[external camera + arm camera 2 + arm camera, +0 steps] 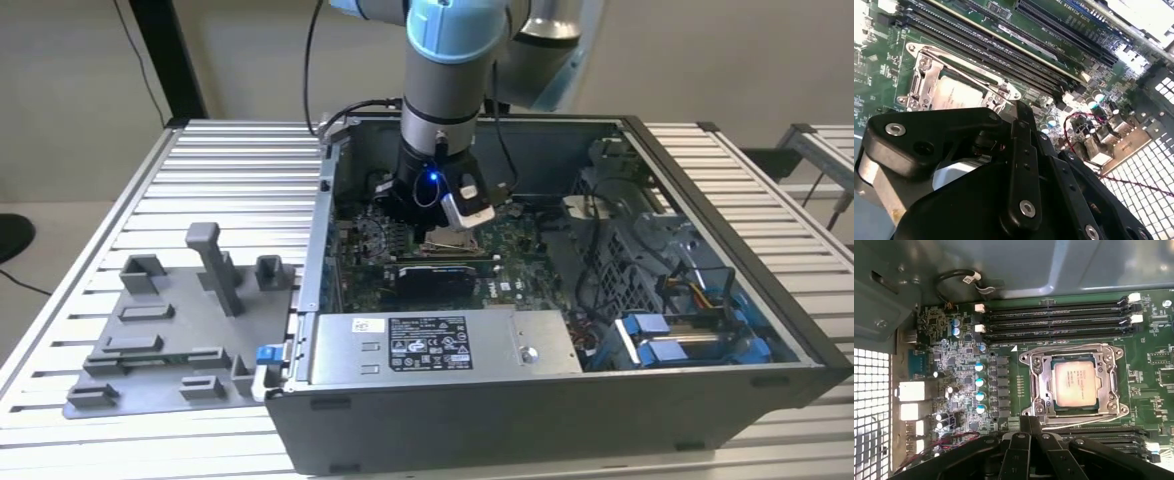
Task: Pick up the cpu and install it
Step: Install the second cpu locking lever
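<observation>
item: cpu (pixel 1075 384), pale square chip. you find it seated inside the socket frame (pixel 1040 390) on the motherboard (pixel 1004 350), right of centre in the first wrist view; in the second wrist view it sits upper left (pixel 954 92).

item: gripper (pixel 447 228). you see it inside the computer case (pixel 561 405), centre of the exterior view, just above the socket frame. whether its fingers are spread or pressed together you cannot tell.

item: memory slots (pixel 1054 322), above the frame in the first wrist view.

item: grey fixture tray (pixel 160 330), lower left of the exterior view, on the slatted table (pixel 240 160).
</observation>
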